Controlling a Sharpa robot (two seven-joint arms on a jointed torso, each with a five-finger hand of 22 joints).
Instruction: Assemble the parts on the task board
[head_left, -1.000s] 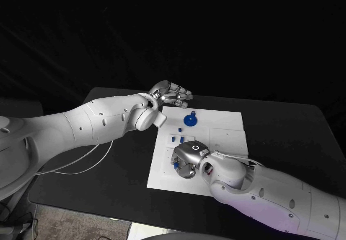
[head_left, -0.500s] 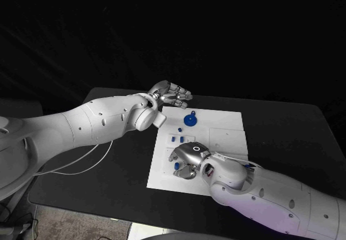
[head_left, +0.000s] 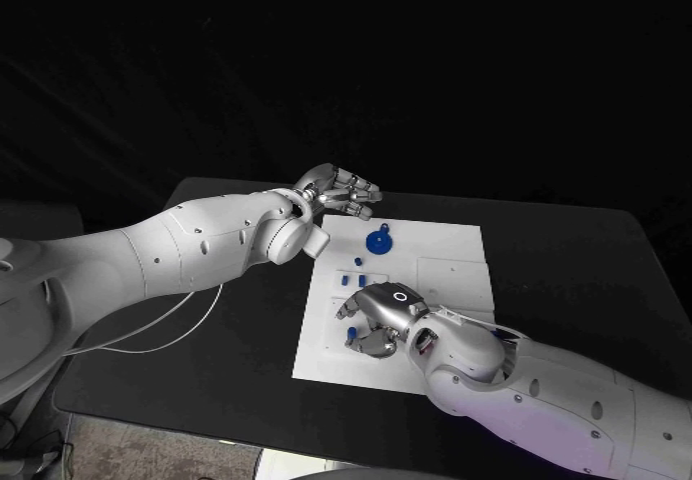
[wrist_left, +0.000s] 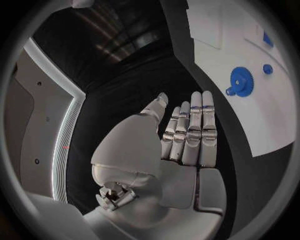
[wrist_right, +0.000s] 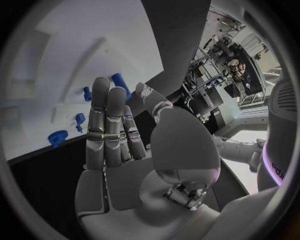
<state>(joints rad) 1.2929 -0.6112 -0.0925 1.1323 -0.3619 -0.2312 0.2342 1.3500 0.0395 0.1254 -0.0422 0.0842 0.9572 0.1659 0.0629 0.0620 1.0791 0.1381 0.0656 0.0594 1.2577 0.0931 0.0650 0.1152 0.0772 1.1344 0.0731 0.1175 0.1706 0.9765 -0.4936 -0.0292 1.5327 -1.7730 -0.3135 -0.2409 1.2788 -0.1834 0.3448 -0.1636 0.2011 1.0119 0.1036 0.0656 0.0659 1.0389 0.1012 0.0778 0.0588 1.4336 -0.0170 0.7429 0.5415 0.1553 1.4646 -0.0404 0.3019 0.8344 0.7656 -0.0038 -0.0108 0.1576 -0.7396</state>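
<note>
1. The task board (head_left: 433, 290) is a white plate lying flat in the middle of the black worktop (head_left: 577, 260), its long sides running from the near edge toward the far edge.
2. A blue gear-shaped part (head_left: 379, 241) sits on the board near its far-left corner; the left wrist view shows it as a toothed disc (wrist_left: 241, 81) with a small blue round part (wrist_left: 267, 69) just beside it.
3. Several small blue parts (head_left: 352, 281) lie in a cluster along the board's left side, about midway down; the right wrist view shows some of them (wrist_right: 119, 82) beyond the fingertips.
4. The right hand (head_left: 378, 318) hovers over the near-left part of the board, just nearer than that cluster. Its fingers (wrist_right: 106, 125) are extended side by side with the thumb apart, and nothing is held in them.
5. The left hand (head_left: 340, 190) is at the worktop's far edge, just beyond the board's far-left corner and off the board. Its fingers (wrist_left: 190, 135) are stretched out close together, the thumb set apart, and it holds nothing.
</note>
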